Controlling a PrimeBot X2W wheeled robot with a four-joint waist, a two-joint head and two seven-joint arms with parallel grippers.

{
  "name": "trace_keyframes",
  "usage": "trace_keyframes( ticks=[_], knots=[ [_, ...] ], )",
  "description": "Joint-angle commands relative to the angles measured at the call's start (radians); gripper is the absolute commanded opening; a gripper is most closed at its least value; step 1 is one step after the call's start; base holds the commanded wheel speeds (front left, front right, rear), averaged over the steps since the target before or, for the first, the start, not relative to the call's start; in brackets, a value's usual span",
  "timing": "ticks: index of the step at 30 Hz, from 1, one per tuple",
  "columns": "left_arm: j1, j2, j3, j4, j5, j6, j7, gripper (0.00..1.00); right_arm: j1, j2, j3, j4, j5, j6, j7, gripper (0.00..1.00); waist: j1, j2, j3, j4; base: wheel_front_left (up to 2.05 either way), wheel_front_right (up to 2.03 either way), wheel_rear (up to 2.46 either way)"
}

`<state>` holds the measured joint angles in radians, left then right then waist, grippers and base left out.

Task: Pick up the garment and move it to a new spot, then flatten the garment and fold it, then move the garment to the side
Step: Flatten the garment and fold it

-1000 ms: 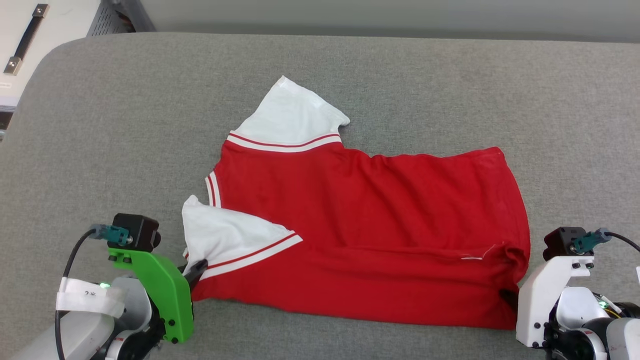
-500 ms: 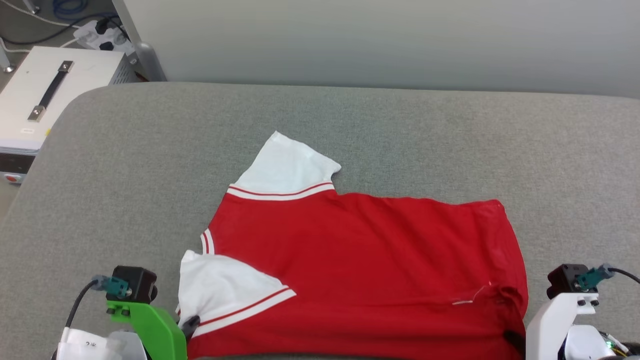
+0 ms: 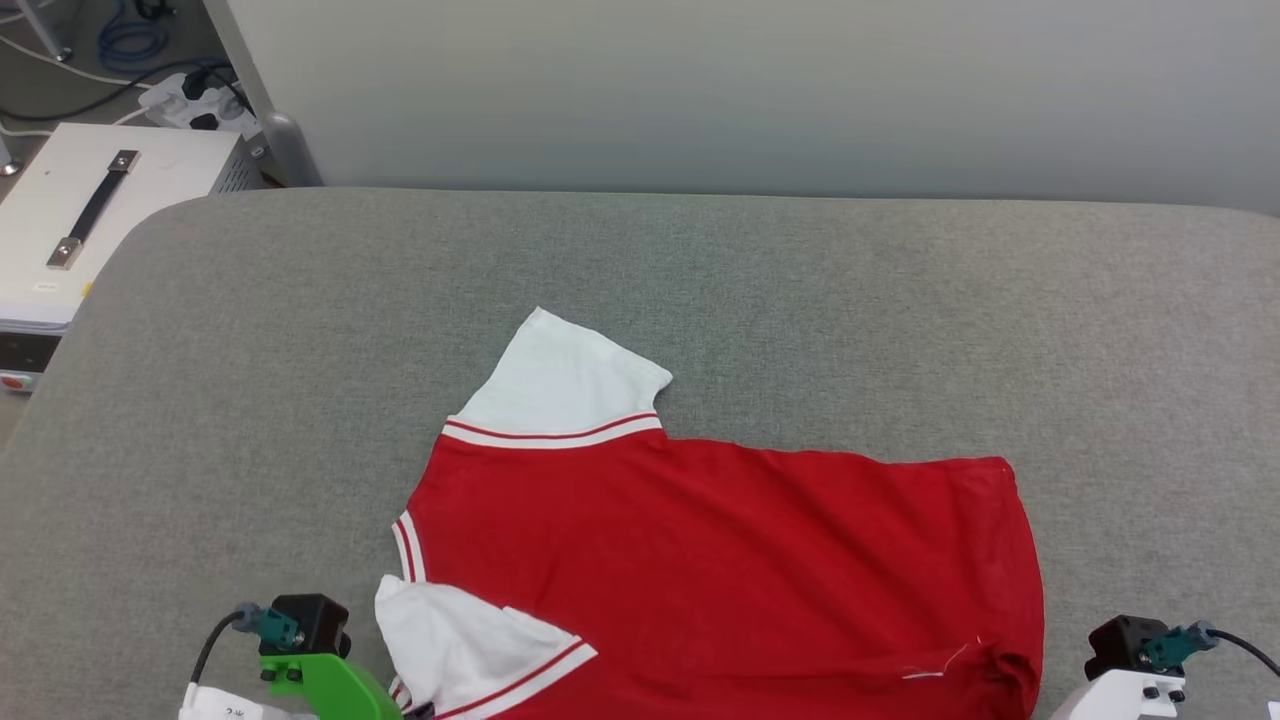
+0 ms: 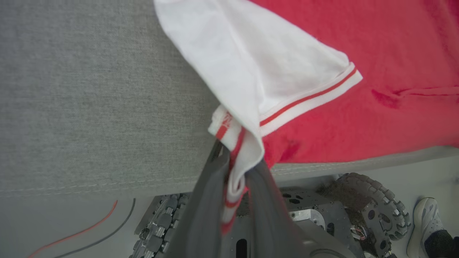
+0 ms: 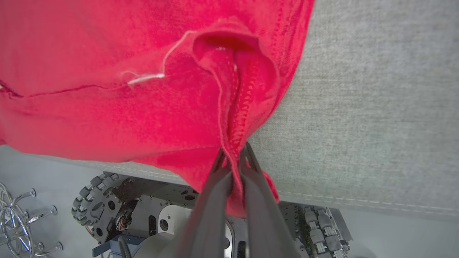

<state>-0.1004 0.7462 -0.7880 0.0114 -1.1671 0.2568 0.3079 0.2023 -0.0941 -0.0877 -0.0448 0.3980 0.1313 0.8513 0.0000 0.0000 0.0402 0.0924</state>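
Note:
The garment (image 3: 700, 560), red with white sleeves and striped trim, lies back up on the grey padded table (image 3: 800, 280), and its near edge reaches the table's front edge. My left gripper (image 4: 236, 168) is shut on the bunched striped trim by the near white sleeve (image 4: 258, 64). My right gripper (image 5: 233, 157) is shut on a puckered fold of the red hem (image 5: 240, 93). Both pinch points hang just past the table's front edge. The print is hidden. In the head view the green left wrist mount (image 3: 320, 680) and white right wrist mount (image 3: 1130, 670) flank the garment.
A white box with a black handle (image 3: 90, 220) stands off the table's left corner, with a power strip and cables (image 3: 190, 90) behind it. A pale wall runs along the far edge. Below the front edge are my wheeled base (image 4: 373, 204), a shoe (image 4: 426, 218) and a wire rack (image 5: 14, 218).
The head camera has tilted up, so the whole picture slid down. Both grippers, still shut on the garment, have drawn it nearer the table's front edge.

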Motion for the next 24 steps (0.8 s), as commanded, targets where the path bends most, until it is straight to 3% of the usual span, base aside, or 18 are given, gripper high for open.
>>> trace_keyframes(
  ticks=[1, 2, 9, 17, 24],
  knots=[
    [-0.025, -0.018, 0.003, 0.022, -0.002, -0.012, -0.013, 0.46, -0.012, 0.005, 0.000, 0.008, -0.008, -0.001, -0.019, 1.00, 0.0000, 0.0000, 0.003, -0.004, 0.00, 0.00, 0.00],
    [-0.030, -0.028, 0.002, 0.039, -0.003, -0.020, -0.017, 1.00, -0.013, 0.009, 0.000, 0.013, -0.008, -0.001, -0.036, 1.00, 0.0000, 0.0000, 0.002, -0.006, 0.00, 0.00, 0.00],
    [-0.053, -0.025, 0.039, 0.070, 0.028, -0.026, -0.100, 1.00, -0.024, 0.022, -0.011, -0.028, -0.046, -0.001, -0.239, 1.00, 0.0000, 0.0000, -0.017, -0.010, 0.00, 0.00, 0.00],
    [-0.089, -0.008, 0.095, 0.024, 0.108, 0.031, -0.231, 1.00, -0.065, 0.038, -0.046, -0.095, -0.174, -0.001, -0.493, 1.00, 0.0000, 0.0000, -0.024, -0.017, 0.00, 0.00, 0.00],
    [-0.164, -0.026, 0.129, 0.026, 0.153, 0.036, -0.301, 1.00, -0.126, 0.043, -0.047, -0.148, -0.239, -0.001, -0.607, 1.00, 0.0000, 0.0000, 0.032, -0.044, 0.00, 0.00, 0.00]
  ],
)
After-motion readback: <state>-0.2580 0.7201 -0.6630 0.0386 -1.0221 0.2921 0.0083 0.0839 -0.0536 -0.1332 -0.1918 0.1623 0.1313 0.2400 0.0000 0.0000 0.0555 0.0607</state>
